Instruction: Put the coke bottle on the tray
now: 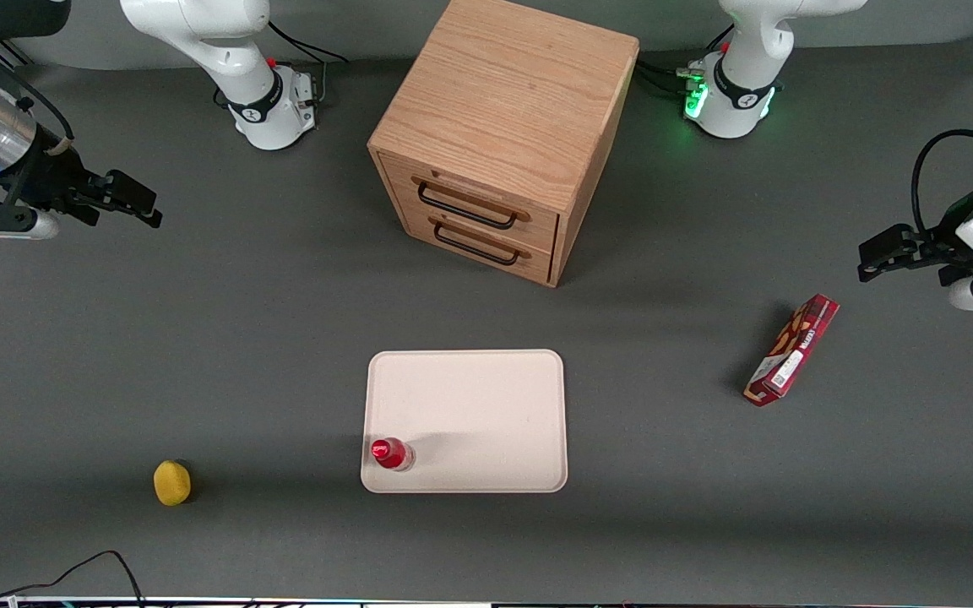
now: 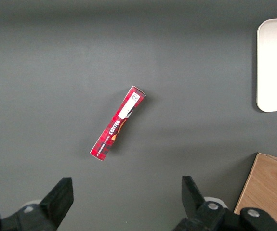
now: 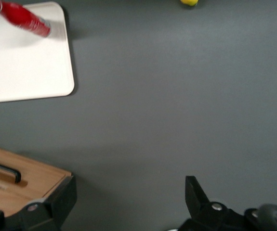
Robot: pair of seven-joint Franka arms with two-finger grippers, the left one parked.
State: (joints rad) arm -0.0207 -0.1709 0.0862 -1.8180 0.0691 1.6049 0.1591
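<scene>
The small red coke bottle (image 1: 391, 453) stands upright on the pale cream-pink tray (image 1: 486, 397), in the tray's corner nearest the front camera on the working arm's side. It also shows in the right wrist view (image 3: 26, 19) on the tray (image 3: 27, 67). My right gripper (image 1: 127, 203) is open and empty, raised well away from the tray at the working arm's end of the table. In the right wrist view its fingers (image 3: 196, 195) stand wide apart over bare table.
A wooden drawer cabinet (image 1: 499, 135) stands farther from the front camera than the tray. A yellow lemon-like object (image 1: 172, 482) lies toward the working arm's end. A flat red snack box (image 1: 792, 350) lies toward the parked arm's end.
</scene>
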